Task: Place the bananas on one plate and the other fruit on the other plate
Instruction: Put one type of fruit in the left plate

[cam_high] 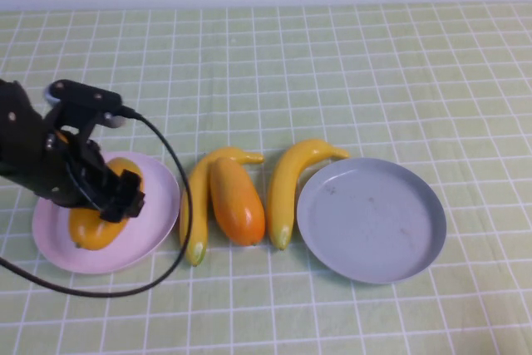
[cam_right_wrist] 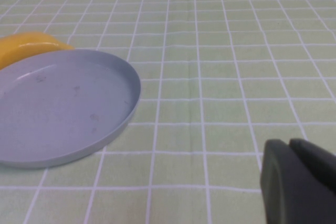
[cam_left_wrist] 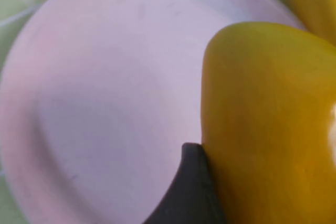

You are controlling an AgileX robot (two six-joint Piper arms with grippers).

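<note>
Left gripper on a mango over the pink plate; bananas and second mango on the cloth.

Checked cloth (cam_high: pixel 349 64) fills the frame. Grey plate (cam_high: pixel 371 220) sits right of centre, bare; pink plate (cam_high: pixel 50 239) lower left. The left gripper (cam_high: pixel 112 193) is clamped on the yellow mango (cam_high: pixel 93 229) on the pink plate. Two bananas (cam_high: pixel 197 205) (cam_high: pixel 287 184) flank the red mango (cam_high: pixel 237 203) at centre. The right gripper (cam_right_wrist: pixel 299 182) shows only in its wrist view, near the grey plate; its fingers are shut on nothing.
</note>
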